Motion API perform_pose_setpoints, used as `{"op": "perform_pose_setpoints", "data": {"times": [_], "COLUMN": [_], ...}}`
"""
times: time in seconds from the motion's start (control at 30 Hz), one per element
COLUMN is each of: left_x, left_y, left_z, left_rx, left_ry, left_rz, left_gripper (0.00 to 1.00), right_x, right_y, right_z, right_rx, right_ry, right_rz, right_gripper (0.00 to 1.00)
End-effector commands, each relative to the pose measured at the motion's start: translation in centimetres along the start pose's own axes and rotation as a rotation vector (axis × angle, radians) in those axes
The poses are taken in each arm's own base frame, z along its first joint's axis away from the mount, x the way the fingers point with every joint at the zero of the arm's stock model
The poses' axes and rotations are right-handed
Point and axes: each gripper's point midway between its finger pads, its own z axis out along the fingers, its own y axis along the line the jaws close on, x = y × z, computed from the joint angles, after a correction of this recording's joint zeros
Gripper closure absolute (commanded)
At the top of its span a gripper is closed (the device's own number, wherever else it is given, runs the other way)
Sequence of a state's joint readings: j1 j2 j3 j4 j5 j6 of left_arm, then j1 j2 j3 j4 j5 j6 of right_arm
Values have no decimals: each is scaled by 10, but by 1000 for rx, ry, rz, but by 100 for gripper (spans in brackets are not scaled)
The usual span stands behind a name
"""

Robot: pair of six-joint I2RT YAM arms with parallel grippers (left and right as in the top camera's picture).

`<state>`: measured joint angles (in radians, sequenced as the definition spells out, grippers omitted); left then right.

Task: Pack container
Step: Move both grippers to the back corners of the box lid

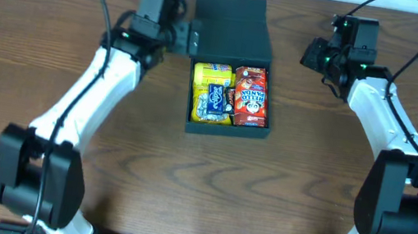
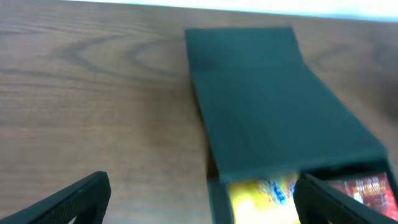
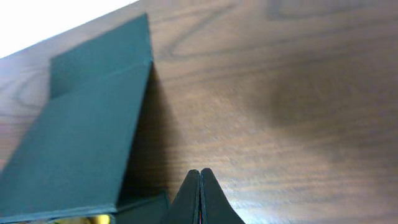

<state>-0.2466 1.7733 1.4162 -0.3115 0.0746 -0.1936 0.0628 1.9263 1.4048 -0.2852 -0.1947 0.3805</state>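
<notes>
Left arm (image 1: pixel 101 88) stretched fwd, left gripper (image 2: pixel 202 180) wide apart, empty; matte dark green shallow cardboard box (image 1: pixel 233 29) just right of it. Right gripper (image 3: pixel 200 177) pinched closed, empty. Snack packets (image 1: pixel 229 95) inside clear only overhead.

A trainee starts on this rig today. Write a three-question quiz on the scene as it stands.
1. True or false: the lid of the container is shut.
2. Which hand has its fingers pressed together? A: the left hand. B: the right hand. C: both.
3. Fill in: in the overhead view, left of the red packet, a blue packet lies on a ___ packet.

Key
1. False; the lid is folded back and the snacks show.
2. B; the left hand is open, beside the lid.
3. The yellow packet.
</notes>
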Motion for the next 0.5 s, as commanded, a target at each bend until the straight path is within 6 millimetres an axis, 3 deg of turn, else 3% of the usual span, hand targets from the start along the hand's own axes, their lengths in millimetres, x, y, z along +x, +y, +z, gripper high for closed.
{"op": "perform_pose_setpoints", "data": {"times": [0.0, 0.13, 0.23, 0.3, 0.47], "left_x": [-11, -26, -29, -27, -18], "left_y": [10, 33, 49, 58, 68], "left_z": [14, 39, 60, 73, 104], "left_rx": [103, 170, 221, 238, 286], "left_ry": [-10, -56, -66, -64, -23], "left_rz": [-134, -332, -472, -576, -751], "left_gripper": [5, 52, 73, 95, 94], "right_x": [6, 3, 4, 7, 19], "right_y": [1, 4, 7, 9, 7], "right_z": [13, 25, 40, 50, 74], "right_rx": [-54, -91, -134, -163, -205], "right_ry": [25, 2, -1, 4, 36], "right_rz": [0, 53, 114, 160, 268], "right_gripper": [99, 99, 99, 99, 99]}}
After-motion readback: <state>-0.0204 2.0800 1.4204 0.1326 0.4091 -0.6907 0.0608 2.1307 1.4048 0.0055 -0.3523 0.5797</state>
